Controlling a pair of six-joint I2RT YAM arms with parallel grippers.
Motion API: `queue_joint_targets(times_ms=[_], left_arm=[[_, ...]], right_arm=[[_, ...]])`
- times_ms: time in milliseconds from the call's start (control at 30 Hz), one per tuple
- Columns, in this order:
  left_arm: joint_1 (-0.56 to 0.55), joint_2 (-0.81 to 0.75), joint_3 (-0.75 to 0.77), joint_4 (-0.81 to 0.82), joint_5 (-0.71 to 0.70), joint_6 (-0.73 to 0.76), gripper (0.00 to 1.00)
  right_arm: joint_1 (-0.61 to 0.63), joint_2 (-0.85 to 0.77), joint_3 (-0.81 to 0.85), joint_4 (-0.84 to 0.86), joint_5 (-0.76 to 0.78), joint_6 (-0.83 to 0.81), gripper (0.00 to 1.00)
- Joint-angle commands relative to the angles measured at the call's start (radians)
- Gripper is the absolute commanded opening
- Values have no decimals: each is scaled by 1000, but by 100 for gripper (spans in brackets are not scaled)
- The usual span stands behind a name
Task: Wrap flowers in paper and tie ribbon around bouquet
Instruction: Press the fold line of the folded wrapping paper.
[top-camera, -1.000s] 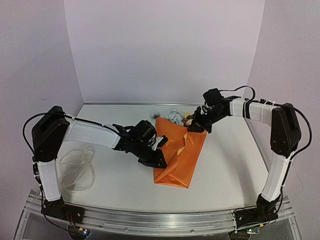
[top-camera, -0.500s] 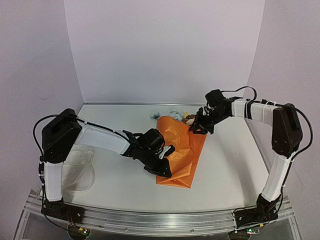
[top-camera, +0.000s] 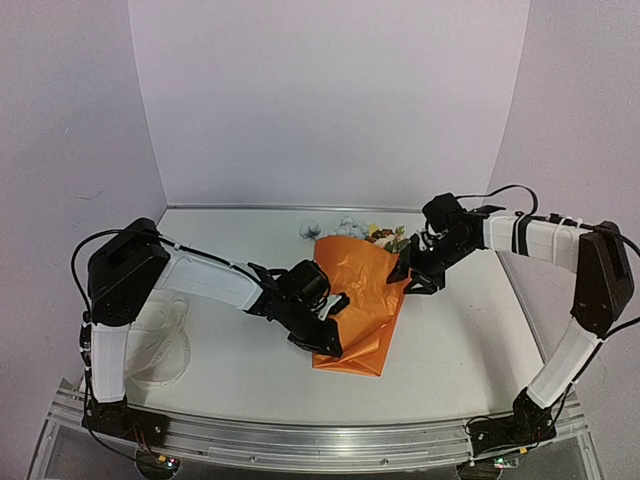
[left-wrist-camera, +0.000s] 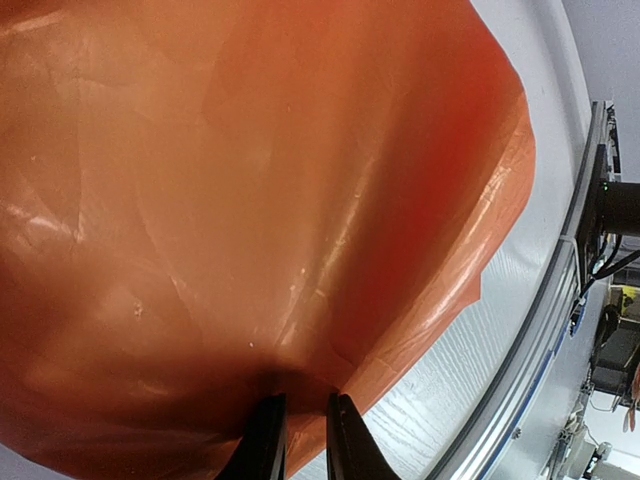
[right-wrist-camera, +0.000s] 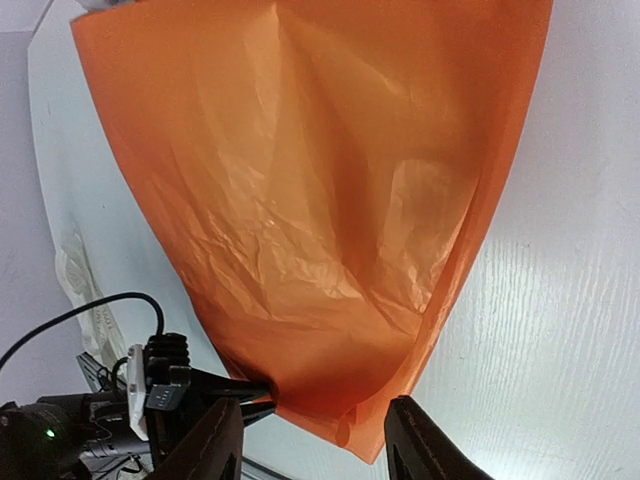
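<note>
I'm getting even, soft light from overhead, faint shadows on the white table (top-camera: 450, 340). Left wrist view: paper (left-wrist-camera: 300, 200) close and soft-focused, glossy streaks of glare, deep shadow around the left fingers (left-wrist-camera: 265, 445). Right wrist view is crisper, creases sharp, right fingers (right-wrist-camera: 415, 445) blurred dark.

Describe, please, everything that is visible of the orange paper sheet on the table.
The thin, crinkly, glossy orange paper sheet lies on the white table, folded into a loose cone: wide end far, narrow end near. Pale blue and brown flowers show beyond its far edge. The left gripper pinches its near left edge; the right gripper stands open at its right edge, holding nothing.
</note>
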Motion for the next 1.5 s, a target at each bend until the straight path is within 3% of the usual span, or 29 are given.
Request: queue_joint_targets(times_ms=[0,267,500,1067,1467], left_arm=[[-8,16,37,13,12,7,16],[-17,20,31,16,19,11,16],[-21,5,19,25,5,7,16],[-17,-120,-114,34,-56,3,21],[-19,-63,-132,73,-21,-3,18]], right_arm=[[71,-52,-46,-34,18,4,47],[202,-32,-84,50,-28,98,24],[243,30,-167,184,-72,216,13],[270,65,-338,273,-43,244,8],[298,54,-258,251,-58,234,9]])
